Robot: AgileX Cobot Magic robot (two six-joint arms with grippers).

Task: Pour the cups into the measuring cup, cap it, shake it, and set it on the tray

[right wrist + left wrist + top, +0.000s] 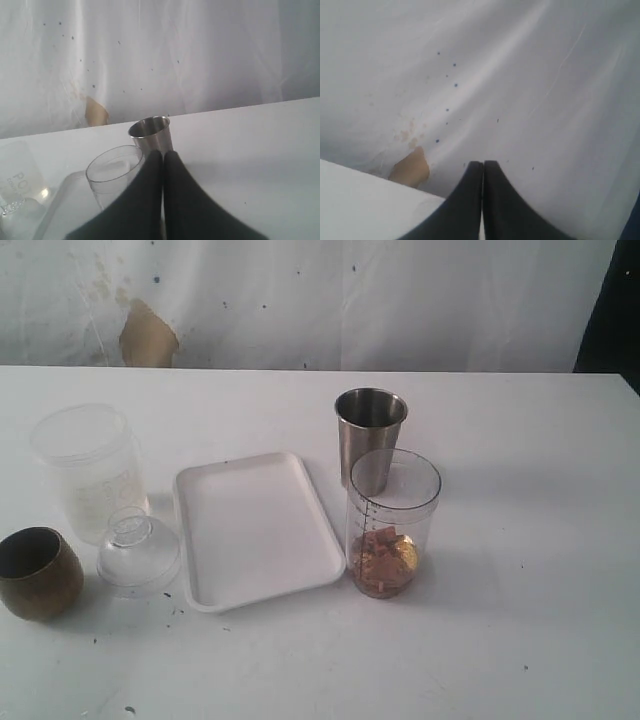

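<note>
Right gripper [163,155]: jaws pressed together, nothing held; pointing out over the work
Left gripper [483,164]: jaws likewise closed and empty; aimed at the backdrop cloth [530,75], no task thing ahead of them
Tray [255,525]: bare, likely kept free for the finished mix; off to one side of the right jaws, past the measuring cup
Frosted jar [92,470]: upright beyond the tray, well apart from the right jaws; no part in the job
Measuring cup [392,520]: upright, uncapped, brown chunks and gold pieces at its base; just ahead of the right jaws; pouring looks done
Steel tumbler [370,435]: upright; straight beyond the right fingertips, behind the measuring cup
Brown cup [38,572]: upright, seemingly empty; well apart from the right jaws
Dome lid [138,552]: beside the tray; probably the cap, likely next
</note>
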